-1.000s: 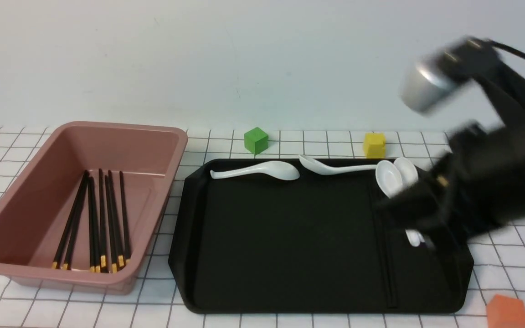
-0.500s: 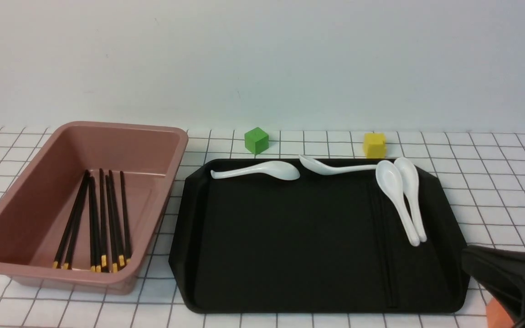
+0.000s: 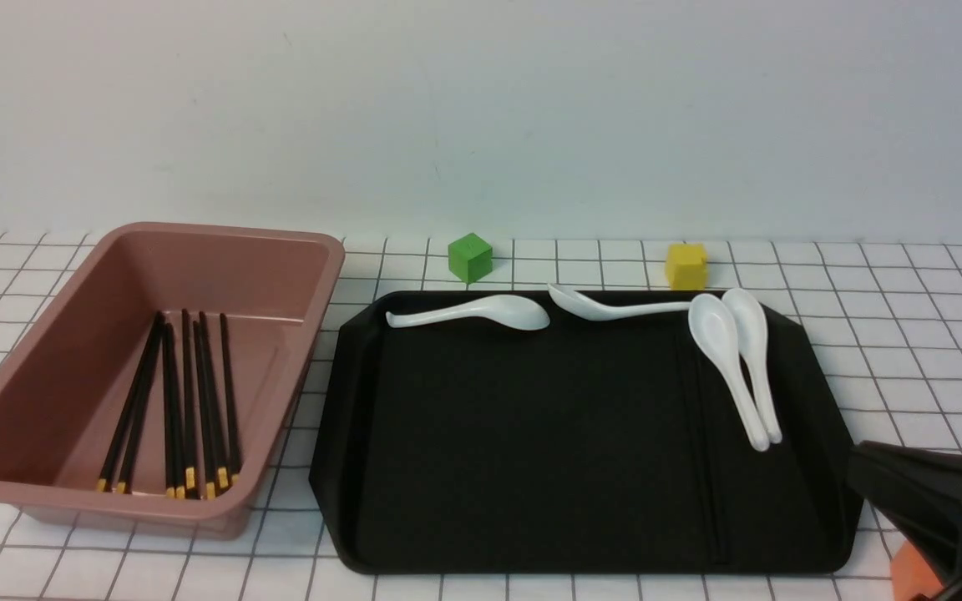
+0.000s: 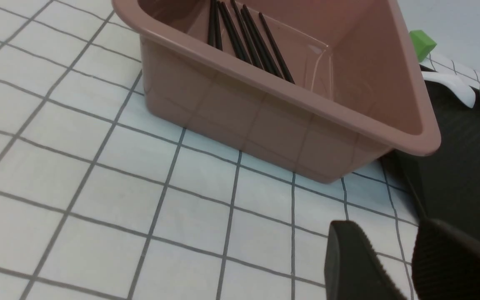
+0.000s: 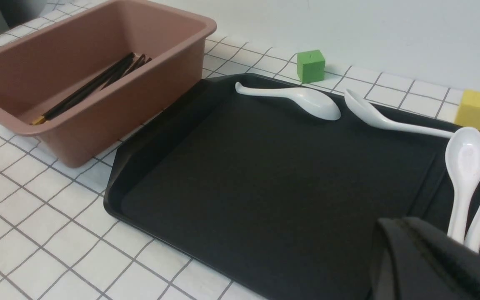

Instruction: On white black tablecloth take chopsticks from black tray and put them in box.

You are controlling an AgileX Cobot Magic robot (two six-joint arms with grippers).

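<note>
Several chopsticks lie in the box; a faint line on the black tray is too dark to identify. The left gripper has its jaws apart. The right gripper is cropped, so its jaws cannot be judged.

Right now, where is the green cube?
In the front view, the green cube stands on the cloth just behind the left part of the far edge of the black tray, between the pink box and the yellow cube.
</note>
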